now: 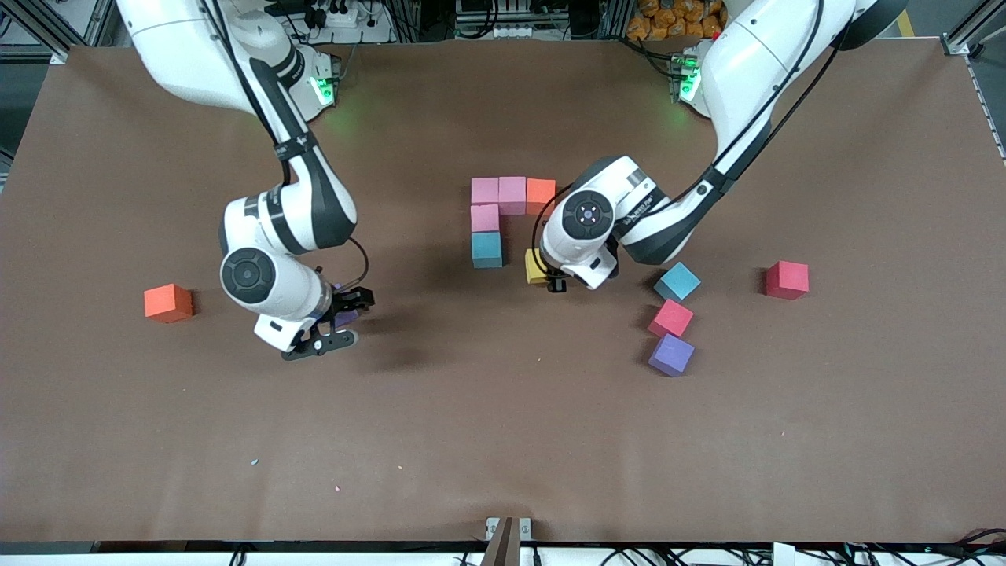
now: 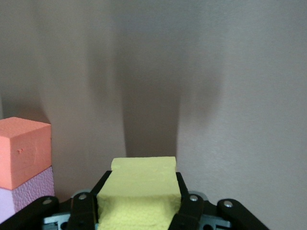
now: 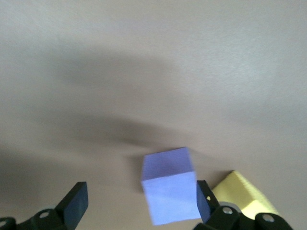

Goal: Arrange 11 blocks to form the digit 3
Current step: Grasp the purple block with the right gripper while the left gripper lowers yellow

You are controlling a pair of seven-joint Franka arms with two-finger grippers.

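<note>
Three pink blocks [image 1: 485, 191], an orange one [image 1: 541, 195] and a light blue one [image 1: 486, 249] form a partial digit 3 at the table's middle. My left gripper [image 1: 552, 281] is shut on a yellow block [image 1: 536, 267] low beside the light blue one. In the left wrist view the yellow block [image 2: 144, 184] sits squeezed between the fingers of the left gripper [image 2: 139, 203]. My right gripper [image 1: 343, 321] is open above a purple block [image 1: 346, 317]. The right wrist view shows that purple block [image 3: 169, 184] close to one finger [image 3: 204, 199], with another yellow block [image 3: 244, 196] beside it.
Loose blocks lie toward the left arm's end: light blue [image 1: 677, 281], pink [image 1: 670, 317], purple [image 1: 670, 354] and red [image 1: 787, 280]. An orange-red block [image 1: 168, 303] sits alone toward the right arm's end. The orange block [image 2: 24, 151] shows in the left wrist view.
</note>
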